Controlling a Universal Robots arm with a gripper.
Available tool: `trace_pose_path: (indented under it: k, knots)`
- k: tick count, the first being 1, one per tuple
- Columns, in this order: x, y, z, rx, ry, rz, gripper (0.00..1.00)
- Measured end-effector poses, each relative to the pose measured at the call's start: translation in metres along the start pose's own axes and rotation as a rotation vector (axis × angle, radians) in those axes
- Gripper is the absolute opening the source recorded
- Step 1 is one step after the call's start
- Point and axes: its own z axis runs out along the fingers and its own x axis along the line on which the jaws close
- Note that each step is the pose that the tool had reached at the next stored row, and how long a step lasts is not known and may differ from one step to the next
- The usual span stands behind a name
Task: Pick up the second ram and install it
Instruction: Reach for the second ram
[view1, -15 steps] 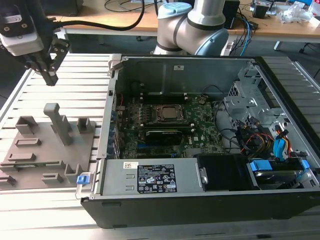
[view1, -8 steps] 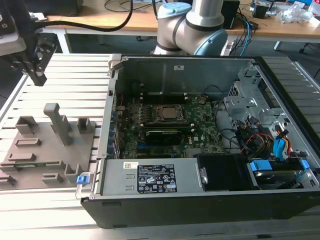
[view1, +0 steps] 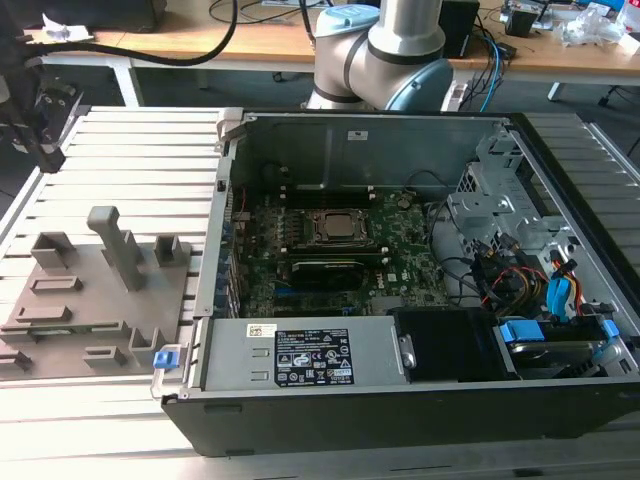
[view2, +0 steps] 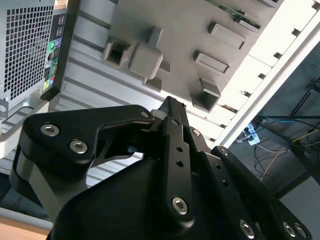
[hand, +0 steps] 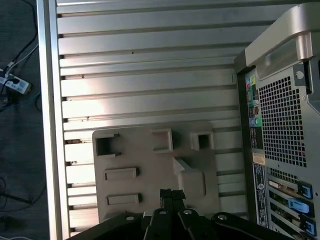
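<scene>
The second ram (view2: 234, 12) is a thin green stick lying along the far part of the grey holder plate (view2: 190, 30) in the second wrist view. My gripper (view2: 172, 106) hangs above the slatted table, short of the plate's tall post (view2: 146, 59) and well away from the ram. Its black fingers (hand: 171, 194) stand pressed together with nothing between them. In the exterior view the gripper (view1: 48, 150) is at the far left, above the table and beyond the holder plate (view1: 90, 300). The open computer case (view1: 400, 250) shows its motherboard with the CPU socket (view1: 340, 228).
Grey blocks and a tall post (view1: 115, 245) stand up from the holder plate. The case's rear panel (hand: 280, 125) rises beside the plate. Drive cages and cables (view1: 530, 260) fill the case's right in the exterior view. The table edge (hand: 47, 125) drops to a floor with cables.
</scene>
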Motion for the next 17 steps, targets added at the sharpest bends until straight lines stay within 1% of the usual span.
trace_pose_path:
  k: [3,4,6,7,9,12,15,17]
  knots:
    - [0.0017,-0.0022,0.0,0.0001,0.0002,0.0,0.11]
    - [0.0027,-0.0047,0.0,0.0002,0.0002,0.0,0.11]
    - [0.0041,-0.0163,-0.0002,0.0001,0.0002,0.0,0.11]
    - [0.0043,-0.0239,-0.0002,0.0007,0.0001,0.0,0.11]
    - [0.0047,-0.0321,-0.0002,0.0023,0.0,0.0,0.11]
    - [0.0047,-0.0411,-0.0002,0.0046,-0.0003,0.0,0.11]
    - [0.0046,-0.0459,-0.0001,0.0056,-0.0003,0.0,0.11]
    - [0.0046,-0.0459,-0.0001,0.0056,-0.0003,0.0,0.11]
